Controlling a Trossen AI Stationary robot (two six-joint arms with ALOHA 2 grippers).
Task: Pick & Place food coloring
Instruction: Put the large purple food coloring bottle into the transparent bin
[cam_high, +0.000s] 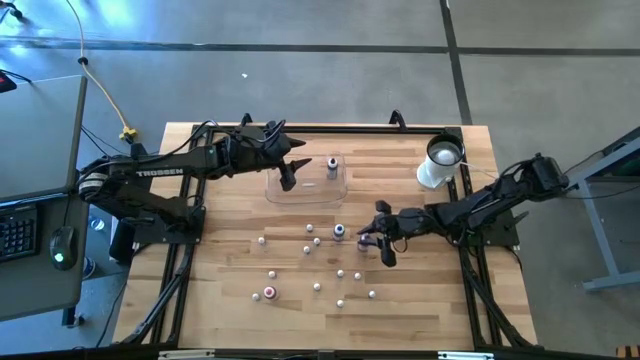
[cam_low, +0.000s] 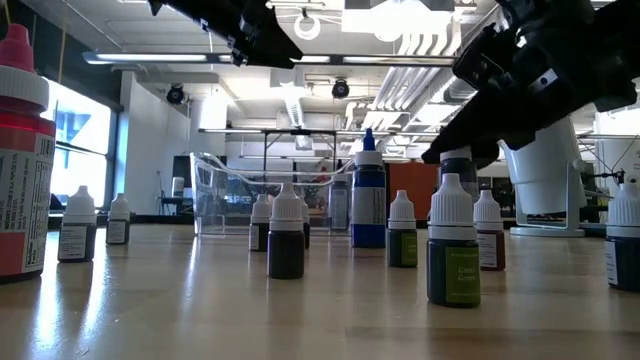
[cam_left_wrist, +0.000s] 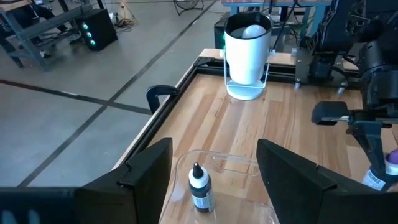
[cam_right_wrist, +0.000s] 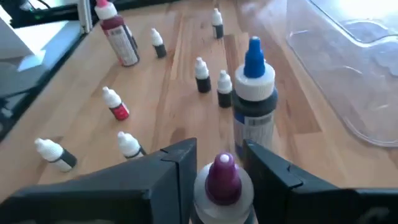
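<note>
Several small food coloring bottles with whitish caps (cam_high: 317, 241) stand scattered on the wooden table (cam_high: 230, 270). One with a dark tip (cam_left_wrist: 200, 186) stands in the clear tray (cam_high: 310, 188). My right gripper (cam_right_wrist: 221, 165), near the table's middle (cam_high: 372, 240), is shut on a purple-capped bottle (cam_right_wrist: 222, 177). My left gripper (cam_left_wrist: 214, 171) hangs open above the tray's left end (cam_high: 290, 172), holding nothing. My right gripper pinches the purple-capped bottle between its two fingers (cam_right_wrist: 177, 165), on its whitish shoulder (cam_right_wrist: 202, 186) just under the cap. The fingers come slanting down from the table's right side. The bottle stands upright; its base is hidden, so whether it rests on the table cannot be told.
A larger blue-capped bottle (cam_right_wrist: 254, 93) stands close beyond my right gripper's fingertips. A red bottle (cam_right_wrist: 115, 34) stands farther off, toward the near left. A white cup-like holder (cam_high: 440, 163) sits at the far right corner. A black frame (cam_high: 330, 128) runs along the table's edges.
</note>
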